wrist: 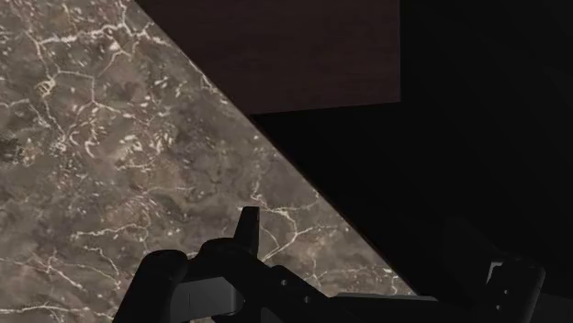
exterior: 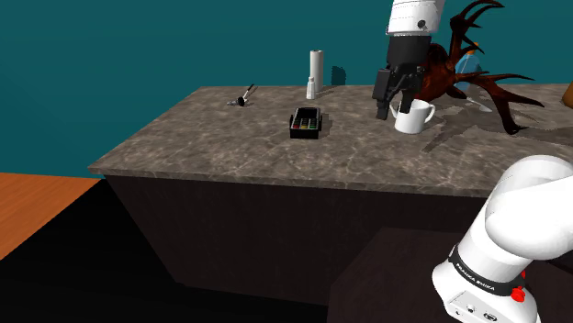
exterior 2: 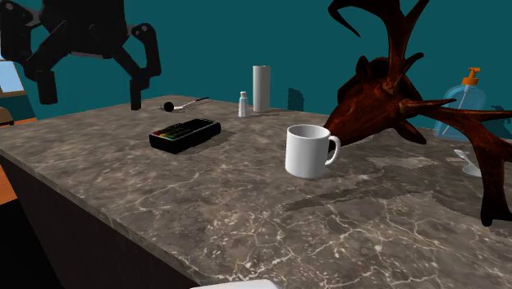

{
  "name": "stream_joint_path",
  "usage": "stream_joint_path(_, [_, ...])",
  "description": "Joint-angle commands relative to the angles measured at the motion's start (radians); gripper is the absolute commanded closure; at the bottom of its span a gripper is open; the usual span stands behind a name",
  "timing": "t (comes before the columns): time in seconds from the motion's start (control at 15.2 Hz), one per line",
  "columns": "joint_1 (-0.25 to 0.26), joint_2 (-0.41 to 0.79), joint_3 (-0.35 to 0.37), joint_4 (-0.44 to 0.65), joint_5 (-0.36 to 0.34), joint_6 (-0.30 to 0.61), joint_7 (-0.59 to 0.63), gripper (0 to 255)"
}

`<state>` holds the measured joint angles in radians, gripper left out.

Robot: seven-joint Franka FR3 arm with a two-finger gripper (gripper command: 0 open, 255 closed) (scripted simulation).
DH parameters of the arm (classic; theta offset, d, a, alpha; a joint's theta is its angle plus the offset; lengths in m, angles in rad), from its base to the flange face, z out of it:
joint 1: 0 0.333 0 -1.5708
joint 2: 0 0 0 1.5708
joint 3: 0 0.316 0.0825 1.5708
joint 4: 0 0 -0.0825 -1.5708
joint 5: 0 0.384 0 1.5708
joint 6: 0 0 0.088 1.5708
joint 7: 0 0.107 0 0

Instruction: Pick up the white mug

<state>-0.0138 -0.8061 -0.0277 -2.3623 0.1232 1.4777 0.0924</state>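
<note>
A white mug point(exterior 2: 308, 151) stands upright on the brown marble counter point(exterior 2: 246, 222), its handle turned toward the dark red antlers. In the shoulder view the mug point(exterior: 413, 116) is partly behind my gripper point(exterior: 391, 109). The black gripper point(exterior 2: 90, 92) hangs open above the counter with nothing between its fingers. It is well off to the second exterior view's left of the mug and clear of it. In the wrist view one black finger point(wrist: 248, 229) points down at bare marble next to the counter's edge.
Dark red antlers point(exterior 2: 386, 98) rise right behind the mug. A black remote with coloured buttons point(exterior 2: 185, 134), a white cylinder point(exterior 2: 262, 88), a small white bottle point(exterior 2: 243, 104) and a small dark utensil point(exterior 2: 172, 105) lie farther along the counter. A blue soap dispenser point(exterior 2: 468, 94) stands at the far right.
</note>
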Motion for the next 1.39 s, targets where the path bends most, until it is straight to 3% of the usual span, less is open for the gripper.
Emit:
stream_joint_path(0.0, [0.000,0.000,0.000,0.000,0.000,0.000,0.000,0])
stream_joint_path(0.73, [-0.076,0.150,-0.196,0.000,-0.189,0.152,-0.240,0])
stream_joint_path(1.32, [-0.114,0.361,-0.355,0.100,-0.274,0.291,-0.427,0])
